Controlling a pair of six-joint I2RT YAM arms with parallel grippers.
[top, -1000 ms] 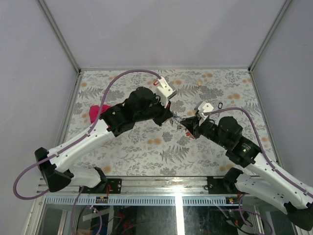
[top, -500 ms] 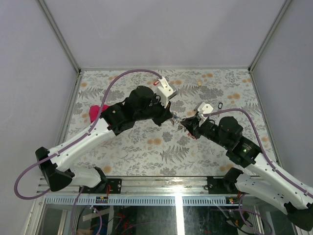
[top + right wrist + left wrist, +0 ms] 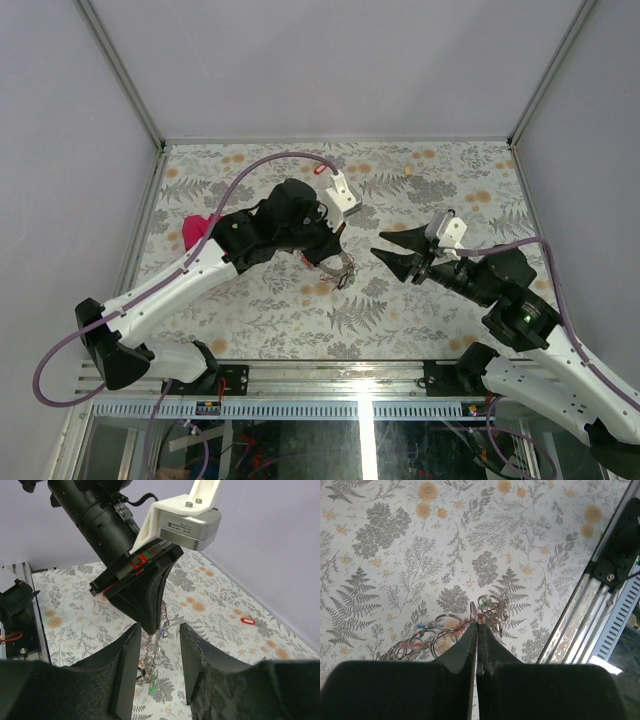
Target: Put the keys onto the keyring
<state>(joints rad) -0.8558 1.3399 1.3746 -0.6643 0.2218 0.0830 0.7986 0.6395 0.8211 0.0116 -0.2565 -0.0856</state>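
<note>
My left gripper [image 3: 337, 258] is shut on the keyring [image 3: 451, 628], a thin grey ring carrying several small rings and keys. In the right wrist view the keyring [image 3: 159, 645] hangs straight down from the left gripper's black fingers [image 3: 150, 600], with a green-tagged key [image 3: 151, 687] at the bottom near the table. My right gripper [image 3: 392, 256] is open and empty, just right of the hanging bunch, and it frames the bunch in its own view [image 3: 157, 630]. A loose red-tagged key [image 3: 320, 169] lies at the back and also shows in the right wrist view [image 3: 247, 621].
A magenta cloth [image 3: 195, 230] lies at the left, partly under the left arm. A cream tag [image 3: 408, 171] lies at the back, and a small black item [image 3: 449, 213] by the right wrist. The table's metal rail [image 3: 580, 610] runs along the near edge.
The two grippers were together at the keyring. My right gripper has opened and drawn back to the right. My left gripper has moved slightly nearer, and the keyring now hangs from it alone.
</note>
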